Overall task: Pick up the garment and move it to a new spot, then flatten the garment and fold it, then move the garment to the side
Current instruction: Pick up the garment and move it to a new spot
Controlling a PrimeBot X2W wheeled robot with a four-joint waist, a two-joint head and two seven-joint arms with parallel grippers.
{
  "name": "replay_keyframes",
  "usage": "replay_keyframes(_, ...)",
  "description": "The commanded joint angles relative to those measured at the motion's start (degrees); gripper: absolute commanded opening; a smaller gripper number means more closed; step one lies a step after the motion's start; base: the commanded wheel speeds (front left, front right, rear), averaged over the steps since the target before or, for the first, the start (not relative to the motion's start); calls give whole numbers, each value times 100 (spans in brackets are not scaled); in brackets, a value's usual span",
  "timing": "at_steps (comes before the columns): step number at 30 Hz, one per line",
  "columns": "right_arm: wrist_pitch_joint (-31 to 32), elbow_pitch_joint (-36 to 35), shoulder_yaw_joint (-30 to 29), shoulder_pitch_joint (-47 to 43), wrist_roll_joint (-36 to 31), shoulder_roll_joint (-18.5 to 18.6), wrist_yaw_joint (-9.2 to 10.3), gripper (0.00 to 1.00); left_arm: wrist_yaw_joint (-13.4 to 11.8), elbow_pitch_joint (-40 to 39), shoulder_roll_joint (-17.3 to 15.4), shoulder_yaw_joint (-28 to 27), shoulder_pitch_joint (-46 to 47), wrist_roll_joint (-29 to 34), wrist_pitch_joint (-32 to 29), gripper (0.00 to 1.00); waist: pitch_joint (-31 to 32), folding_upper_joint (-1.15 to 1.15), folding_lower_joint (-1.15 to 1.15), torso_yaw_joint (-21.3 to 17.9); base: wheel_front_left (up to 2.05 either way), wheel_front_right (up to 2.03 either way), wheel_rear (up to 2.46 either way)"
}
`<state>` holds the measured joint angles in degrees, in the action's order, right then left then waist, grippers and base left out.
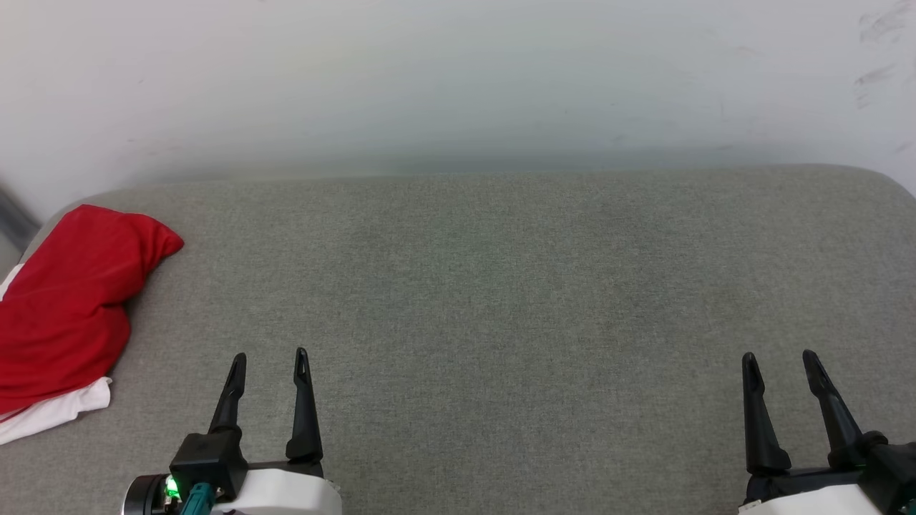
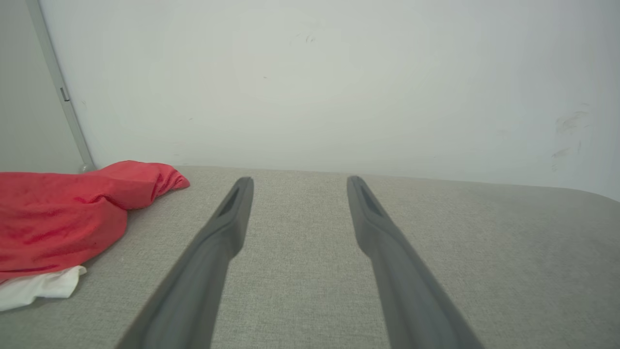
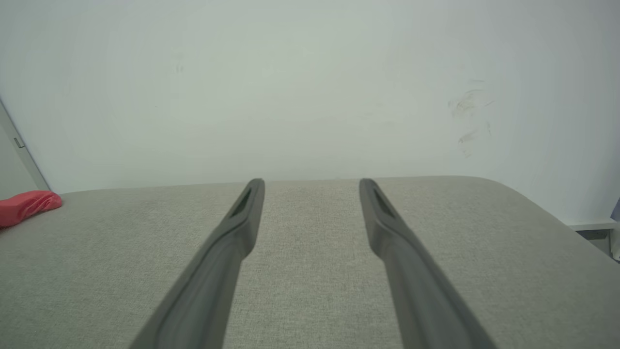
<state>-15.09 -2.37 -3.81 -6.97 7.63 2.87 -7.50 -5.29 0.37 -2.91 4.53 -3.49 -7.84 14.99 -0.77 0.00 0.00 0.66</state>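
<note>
The garment lies bunched at the far left of the grey padded surface, red with a white sleeve edge sticking out at its near side; its print is hidden. The left wrist view has the garment to the left of the fingers, and the right wrist view catches a small red part of the garment at the far left. My left gripper is open at the lower left, to the right of the garment and apart from it. Far off at the lower right, my right gripper is open too, with nothing in it.
A pale wall rises right behind the padded surface. The surface's rounded back right corner and its back left corner are in view. A grey vertical strip runs down the wall at the left.
</note>
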Motion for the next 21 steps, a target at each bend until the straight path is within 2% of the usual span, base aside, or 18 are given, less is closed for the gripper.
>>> replay_keyframes(1, -12, 2, 0, -51, 28, 0, 2, 100, 1, 11, 4, -16, -47, -22, 30, 100, -1, 0, 0, 0, 0, 0, 0)
replay_keyframes(12, -12, 21, -17, -48, 82, 0, 2, 100, 9, 69, 3, -26, 22, -32, 30, 100, -15, 0, 0, 99, 0, 0, 0)
replay_keyframes(21, -12, -21, -5, -96, -19, 0, 2, 100, -16, 112, 3, -68, 62, -9, 29, 100, -36, 0, 0, 576, 0, 0, 0)
